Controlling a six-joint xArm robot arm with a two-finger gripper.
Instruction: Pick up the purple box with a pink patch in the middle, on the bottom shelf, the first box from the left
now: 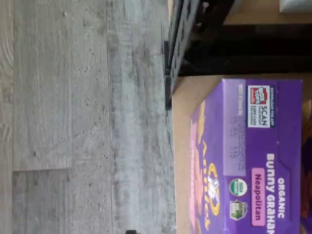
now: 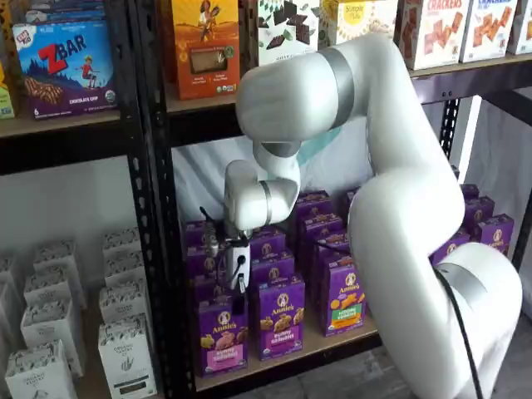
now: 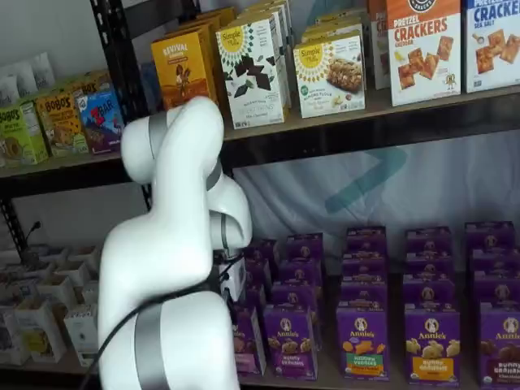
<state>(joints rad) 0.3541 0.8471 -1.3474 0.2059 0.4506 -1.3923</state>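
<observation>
The purple box (image 2: 221, 334) with a pink patch stands upright at the left front of the bottom shelf (image 2: 328, 347). My gripper (image 2: 233, 289) hangs just in front of it, near the shelf's front edge. The fingers are dark against the boxes and no gap can be made out. The wrist view shows the box's purple top (image 1: 256, 146) with a pink "Neapolitan" label, on the tan shelf board (image 1: 183, 122). In a shelf view my own arm hides most of the box (image 3: 247, 345) and the gripper (image 3: 234, 286).
More purple boxes (image 2: 280, 317) stand in rows beside and behind it, one with a green-and-orange patch (image 2: 343, 299). A black upright (image 2: 158, 249) stands just left of the box. White cartons (image 2: 125, 353) fill the neighbouring bay. Grey floor (image 1: 83, 117) lies below the shelf edge.
</observation>
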